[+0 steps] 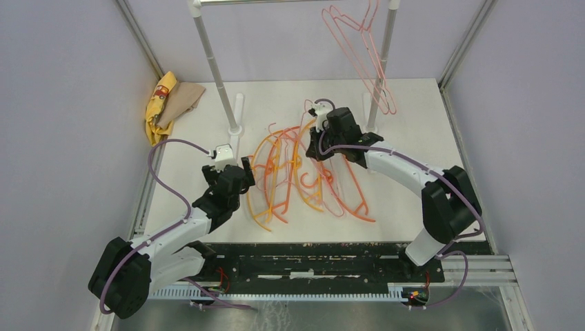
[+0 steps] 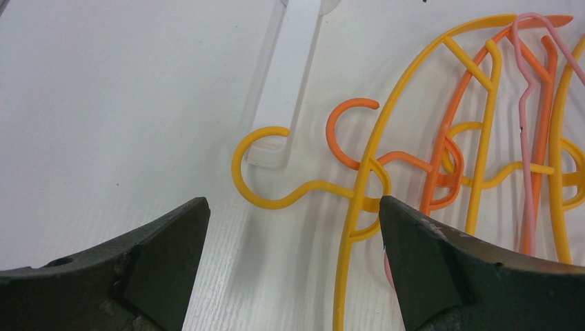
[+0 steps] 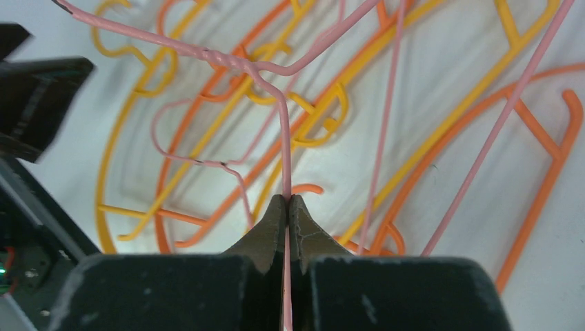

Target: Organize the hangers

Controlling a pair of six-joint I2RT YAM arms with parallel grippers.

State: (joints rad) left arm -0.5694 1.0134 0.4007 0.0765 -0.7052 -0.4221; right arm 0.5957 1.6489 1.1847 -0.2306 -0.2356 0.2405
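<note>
A pile of orange and yellow plastic hangers [image 1: 290,176] lies on the white table, with pink wire ones tangled in. Several pink wire hangers [image 1: 359,48] hang on the rack at the back right. My right gripper [image 1: 316,148] is over the pile's back part. In the right wrist view it [image 3: 288,200] is shut on a pink wire hanger [image 3: 284,138] just below its twisted neck. My left gripper [image 1: 246,172] is open at the pile's left edge. In the left wrist view it [image 2: 293,207] is empty, and a yellow hanger's hook [image 2: 276,200] lies just ahead of the jaws.
The white-poled rack [image 1: 214,62] stands at the back, and its flat foot [image 2: 290,76] lies close ahead of the left gripper. A yellow and tan cloth [image 1: 169,103] lies at the back left edge. Grey walls close in both sides.
</note>
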